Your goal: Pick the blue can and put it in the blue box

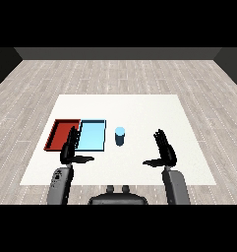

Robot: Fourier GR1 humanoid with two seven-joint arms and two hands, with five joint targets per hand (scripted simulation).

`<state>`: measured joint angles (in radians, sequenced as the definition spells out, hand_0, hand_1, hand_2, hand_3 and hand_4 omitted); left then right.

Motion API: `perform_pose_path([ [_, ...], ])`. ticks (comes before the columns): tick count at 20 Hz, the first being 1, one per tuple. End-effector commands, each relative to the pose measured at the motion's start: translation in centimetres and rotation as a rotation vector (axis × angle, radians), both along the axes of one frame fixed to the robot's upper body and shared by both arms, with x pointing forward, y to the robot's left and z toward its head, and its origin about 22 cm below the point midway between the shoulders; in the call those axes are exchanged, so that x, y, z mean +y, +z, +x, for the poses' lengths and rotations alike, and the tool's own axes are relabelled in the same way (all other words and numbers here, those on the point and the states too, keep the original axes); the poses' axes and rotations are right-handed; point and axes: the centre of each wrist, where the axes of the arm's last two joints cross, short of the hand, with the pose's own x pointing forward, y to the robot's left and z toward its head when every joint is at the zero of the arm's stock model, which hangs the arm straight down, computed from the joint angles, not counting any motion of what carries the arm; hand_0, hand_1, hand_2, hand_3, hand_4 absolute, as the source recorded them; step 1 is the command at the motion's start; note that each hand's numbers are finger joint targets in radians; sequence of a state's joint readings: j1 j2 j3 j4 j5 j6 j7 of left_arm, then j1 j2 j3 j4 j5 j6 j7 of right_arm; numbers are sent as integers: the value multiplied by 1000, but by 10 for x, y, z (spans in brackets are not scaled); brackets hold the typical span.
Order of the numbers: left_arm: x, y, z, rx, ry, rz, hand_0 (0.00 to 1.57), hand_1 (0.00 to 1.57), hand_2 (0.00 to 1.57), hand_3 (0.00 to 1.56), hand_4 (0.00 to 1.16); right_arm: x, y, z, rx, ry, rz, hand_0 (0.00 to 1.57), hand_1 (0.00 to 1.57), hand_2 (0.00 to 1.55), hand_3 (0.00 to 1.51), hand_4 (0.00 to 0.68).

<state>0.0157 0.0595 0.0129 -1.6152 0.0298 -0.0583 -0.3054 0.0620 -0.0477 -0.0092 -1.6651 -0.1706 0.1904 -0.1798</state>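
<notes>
One blue can (120,136) stands upright on the white surface (139,110), just right of the one light blue tray (92,136); one red tray (64,133) adjoins it. Two hands, left hand (70,150) and right hand (164,151), hover with fingers straight, holding nothing.

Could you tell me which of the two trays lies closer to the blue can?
The light blue tray: it lies directly left of the blue can, while the red tray sits beyond it, farther left.

A bare test room, like a lab: a white table (139,106) stands alone on a grey plank floor (115,74) with dark walls (117,53) behind, and no furniture around.
</notes>
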Motion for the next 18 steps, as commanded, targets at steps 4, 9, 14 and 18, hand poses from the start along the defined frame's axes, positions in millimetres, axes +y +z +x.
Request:
perform_pose_path([
  [4,3,7,-8,-26,28,-23,0,0,0,0,0,-4,-16,14,33,6,15,0,0,0,0,0],
  [9,0,7,-10,-29,14,-39,0,0,0,0,0,15,-1,37,75,-7,55,0,0,0,0,0],
  [14,17,14,-13,-31,5,-30,0,0,0,0,0,29,-26,49,123,24,93,0,0,0,0,0],
  [18,4,4,2,-39,31,-41,0,0,0,0,0,56,-8,63,121,-7,108,0,0,0,0,0],
])
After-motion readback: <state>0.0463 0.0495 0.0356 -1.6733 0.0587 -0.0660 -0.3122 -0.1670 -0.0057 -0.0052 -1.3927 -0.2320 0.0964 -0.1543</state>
